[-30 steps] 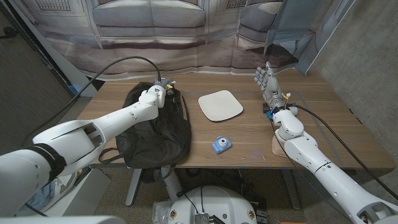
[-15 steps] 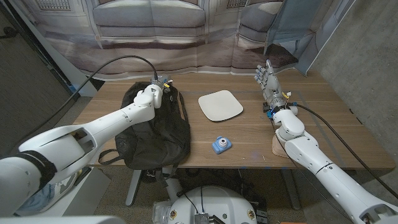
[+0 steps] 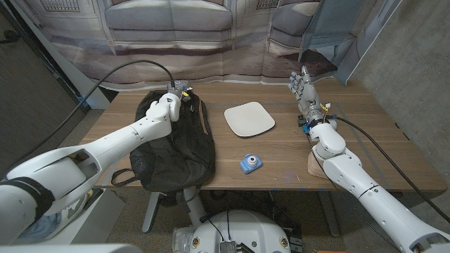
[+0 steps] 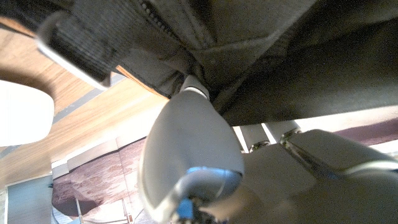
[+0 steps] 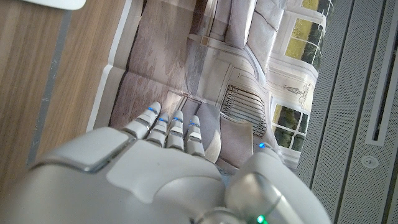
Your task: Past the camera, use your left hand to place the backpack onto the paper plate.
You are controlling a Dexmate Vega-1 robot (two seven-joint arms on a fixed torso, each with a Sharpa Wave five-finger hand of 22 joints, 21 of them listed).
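The wooden tabletop is carrying several things. The backpack, black and soft, is lying on the left part of the tabletop, its lower end reaching the near edge with a strap hanging over it, its top end pointing toward the far edge. The paper plate, white and square with rounded corners, is sitting just right of the backpack's upper part, apart from it, closer to the far edge than to the near one. The camera, small and blue, is sitting near the near edge, between the backpack and the right arm and well apart from the plate.

The left hand is gripping the top end of the backpack; in the left wrist view, black fabric and a webbing loop are bunching directly over the hand, with one finger pressing into a fold. The fingers are closed on the fabric there.

The right hand is standing at the right part of the tabletop close to the far edge, fingers straight, side by side and pointing away, holding nothing; the right wrist view is showing the same extended fingers.
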